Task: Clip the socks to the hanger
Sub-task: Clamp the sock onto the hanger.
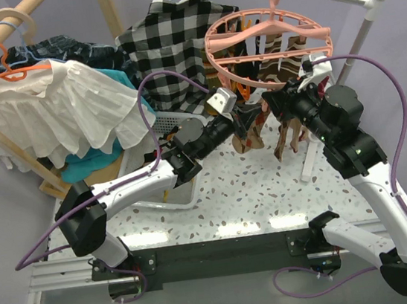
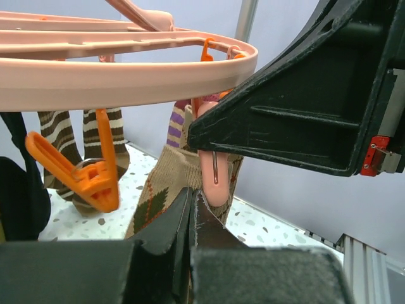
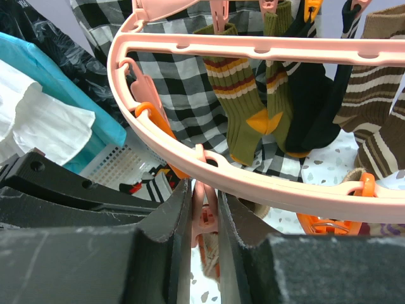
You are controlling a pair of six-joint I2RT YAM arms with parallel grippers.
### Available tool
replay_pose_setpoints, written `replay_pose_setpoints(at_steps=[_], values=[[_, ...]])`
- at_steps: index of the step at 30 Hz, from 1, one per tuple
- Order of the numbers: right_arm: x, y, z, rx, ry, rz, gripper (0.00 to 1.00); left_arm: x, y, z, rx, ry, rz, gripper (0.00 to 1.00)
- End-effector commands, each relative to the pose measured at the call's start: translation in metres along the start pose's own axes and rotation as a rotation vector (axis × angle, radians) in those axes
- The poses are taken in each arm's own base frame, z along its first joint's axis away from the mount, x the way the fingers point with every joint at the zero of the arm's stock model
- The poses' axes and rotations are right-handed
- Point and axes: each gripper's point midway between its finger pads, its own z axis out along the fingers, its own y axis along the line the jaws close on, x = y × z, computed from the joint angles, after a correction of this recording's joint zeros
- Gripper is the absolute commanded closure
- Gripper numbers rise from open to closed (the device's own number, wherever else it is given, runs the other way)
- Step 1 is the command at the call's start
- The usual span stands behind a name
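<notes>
Right wrist view shows the right gripper (image 3: 204,218) fingers clamped on a pink peg (image 3: 204,215) under the hanger (image 3: 266,183). Left gripper (image 2: 192,218) fingers pinch the limp, light argyle sock (image 2: 166,183); its cuff is the best hold.

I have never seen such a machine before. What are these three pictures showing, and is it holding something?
These are two robot arms fixed to a table edge. The top picture comes from a camera above and behind them; the other two come from small cameras on each wrist, so the dark shapes at the bottom are the arm's own fingers.

A round pink hanger with small clips hangs from a rail, and several socks are already clipped to it. Behind it hang a checked shirt and other clothes, with a white basket below.

The right gripper squeezes a pink clip under the ring. The left gripper is shut on a beige diamond-pattern sock, holding it up near a clip.
</notes>
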Motion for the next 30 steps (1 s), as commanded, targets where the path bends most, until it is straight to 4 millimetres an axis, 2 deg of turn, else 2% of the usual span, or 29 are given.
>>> replay_pose_setpoints(at_steps=[1,14,16,18,19,22,24,25,27,28,30], values=[[-0.014,0.01,-0.004,-0.046,-0.052,-0.015,0.91,-0.065,-0.017,-0.002,0.061,-0.169,-0.03,1.0],[-0.015,0.007,-0.007,-0.032,-0.062,-0.025,0.87,-0.073,-0.016,-0.006,0.06,-0.184,-0.04,1.0],[-0.015,0.007,-0.007,-0.035,-0.06,-0.025,0.82,-0.074,-0.017,-0.006,0.067,-0.186,-0.042,1.0],[-0.016,0.008,-0.008,-0.038,-0.064,-0.025,0.72,-0.074,-0.018,-0.006,0.072,-0.188,-0.041,1.0],[-0.016,0.008,-0.008,-0.038,-0.065,-0.025,0.61,-0.074,-0.018,-0.006,0.074,-0.187,-0.041,1.0],[-0.018,0.007,-0.008,-0.033,-0.068,-0.025,0.4,-0.073,-0.02,-0.006,0.082,-0.182,-0.041,1.0],[-0.018,0.006,-0.008,-0.023,-0.069,-0.026,0.34,-0.07,-0.019,-0.006,0.08,-0.173,-0.038,0.94],[-0.019,0.005,-0.008,-0.019,-0.07,-0.025,0.32,-0.07,-0.019,-0.006,0.079,-0.172,-0.036,0.86],[-0.02,0.003,-0.009,-0.004,-0.073,-0.024,0.3,-0.066,-0.016,-0.009,0.067,-0.165,-0.034,0.77],[-0.021,0.002,-0.01,0.0,-0.075,-0.025,0.28,-0.065,-0.015,-0.011,0.064,-0.161,-0.033,0.7],[-0.022,0.002,-0.012,0.003,-0.078,-0.028,0.23,-0.062,-0.008,-0.017,0.047,-0.152,-0.03,0.62]])
